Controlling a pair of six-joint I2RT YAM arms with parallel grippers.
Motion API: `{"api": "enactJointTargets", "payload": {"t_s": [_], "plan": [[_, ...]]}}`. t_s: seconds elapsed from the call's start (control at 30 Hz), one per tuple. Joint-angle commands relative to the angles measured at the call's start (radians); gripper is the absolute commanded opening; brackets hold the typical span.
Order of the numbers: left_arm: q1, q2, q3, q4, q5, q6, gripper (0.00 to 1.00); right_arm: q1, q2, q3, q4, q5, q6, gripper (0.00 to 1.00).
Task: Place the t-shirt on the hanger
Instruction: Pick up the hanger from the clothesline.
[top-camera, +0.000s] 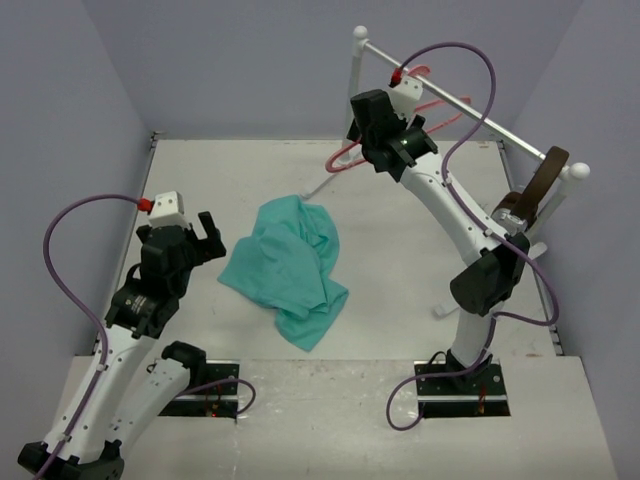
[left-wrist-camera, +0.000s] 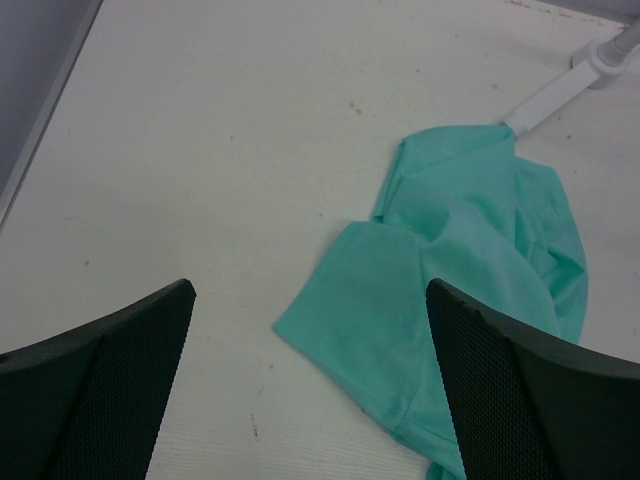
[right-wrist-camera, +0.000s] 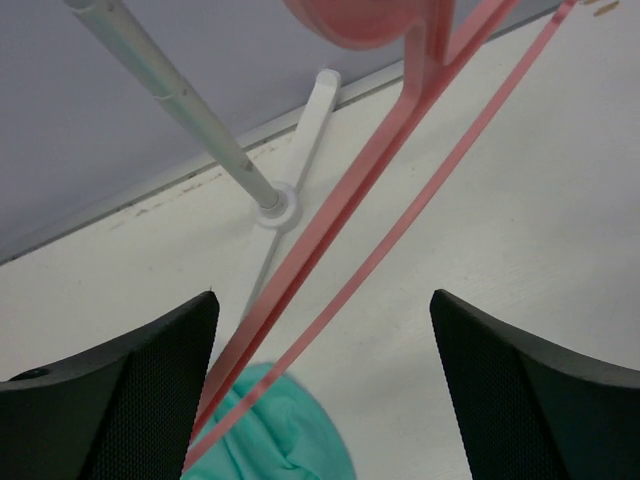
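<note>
Left pincer (left-wrist-camera: 310, 295): jaws wide apart, nothing between them, hovering over the bench (top-camera: 200, 170) just left of the t-shirt (top-camera: 290, 265). The t-shirt lies crumpled mid-bench; its far edge touches the white foot (left-wrist-camera: 545, 100) of the rail stand.

Right pincer (right-wrist-camera: 322, 295): raised at the silver rail (top-camera: 470, 105), jaws apart. The 2 pink bars of the hanger (right-wrist-camera: 372, 165) run through the gap, with no contact visible. The hanger hangs from the rail. A brown strap-like object (top-camera: 545, 180) is draped near the rail's right end, well apart from the hanger.
</note>
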Motion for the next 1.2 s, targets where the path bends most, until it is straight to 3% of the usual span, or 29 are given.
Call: {"api": "enactJointTargets", "payload": {"t_s": [0.0, 0.13, 0.53, 0.63, 0.87, 1.0, 1.07, 1.17], "plan": [[0.007, -0.009, -0.010, 0.048, 0.009, 0.007, 1.00, -0.009, -0.010, -0.044, 0.012, 0.071, 0.020, 0.77], [0.007, -0.013, -0.010, 0.050, 0.012, 0.008, 1.00, -0.004, -0.108, -0.193, 0.093, 0.063, 0.044, 0.69], [0.007, -0.030, -0.014, 0.055, 0.022, 0.010, 1.00, -0.005, -0.315, -0.491, 0.130, 0.095, 0.103, 0.44], [0.007, -0.027, -0.014, 0.055, 0.029, 0.010, 1.00, -0.007, -0.338, -0.514, 0.124, 0.098, 0.100, 0.38], [0.006, -0.035, -0.014, 0.053, 0.026, 0.010, 1.00, -0.007, -0.407, -0.577, 0.157, 0.080, 0.075, 0.15], [0.006, -0.035, -0.015, 0.053, 0.027, 0.010, 1.00, -0.005, -0.424, -0.589, 0.161, 0.056, 0.055, 0.12], [0.006, -0.033, -0.015, 0.054, 0.027, 0.010, 1.00, -0.005, -0.434, -0.595, 0.180, 0.033, 0.027, 0.00], [0.006, -0.035, -0.015, 0.053, 0.026, 0.010, 1.00, -0.005, -0.443, -0.602, 0.195, 0.021, -0.008, 0.00]]}}
